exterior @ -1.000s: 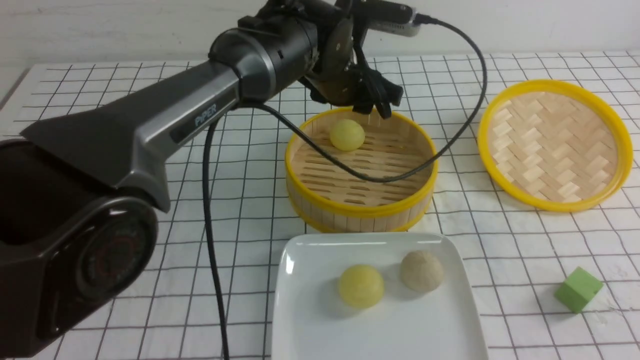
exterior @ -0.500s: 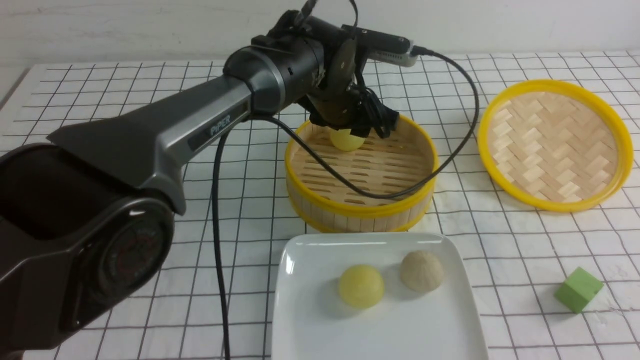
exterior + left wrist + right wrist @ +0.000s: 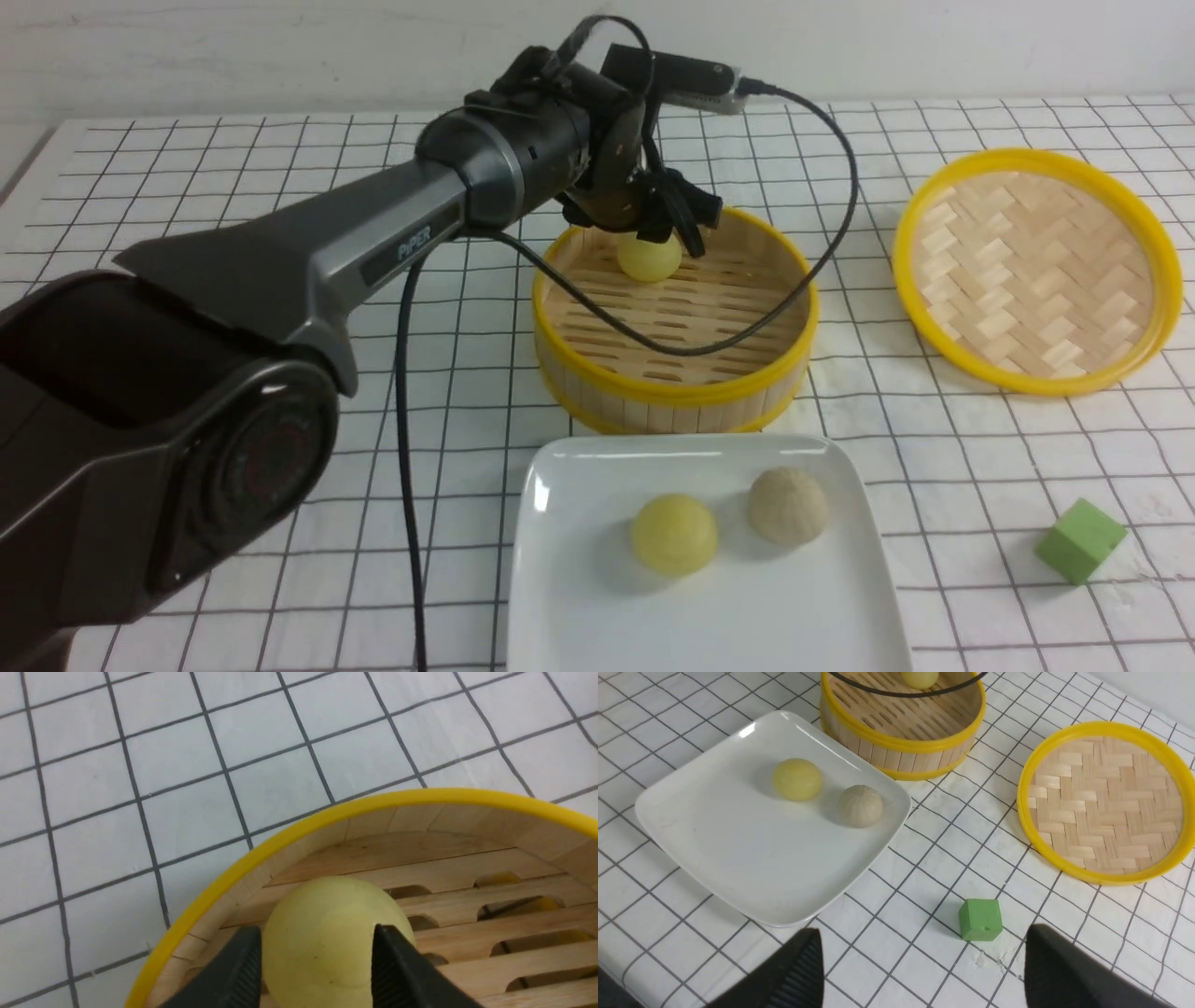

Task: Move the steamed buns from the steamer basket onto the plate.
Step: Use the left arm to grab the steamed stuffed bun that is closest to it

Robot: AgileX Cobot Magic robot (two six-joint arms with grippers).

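One pale yellow steamed bun [image 3: 651, 263] [image 3: 327, 905] lies at the far side of the steamer basket [image 3: 672, 392] [image 3: 280, 835]. My left gripper [image 3: 667, 248] [image 3: 315, 929] is lowered into the basket and stands open, a black finger close on each side of that bun. On the white plate [image 3: 597, 607] [image 3: 738, 858] in front of the basket rest a yellow bun [image 3: 674, 534] [image 3: 797, 779] and a greyish beige bun [image 3: 787, 506] [image 3: 860, 806]. My right gripper [image 3: 924, 929] hangs open above the cloth near the plate's corner, with nothing between its fingers; the front view does not show it.
A shallow yellow-rimmed woven lid [image 3: 1036, 271] lies right of the basket. A green cube [image 3: 1079, 539] [image 3: 980, 919] sits on the checked cloth at the front right. The left arm's black cable [image 3: 822, 271] droops across the basket's opening.
My left gripper has come down from above the basket's far rim into the basket and now straddles the yellow bun. The buns on the plate have not moved.
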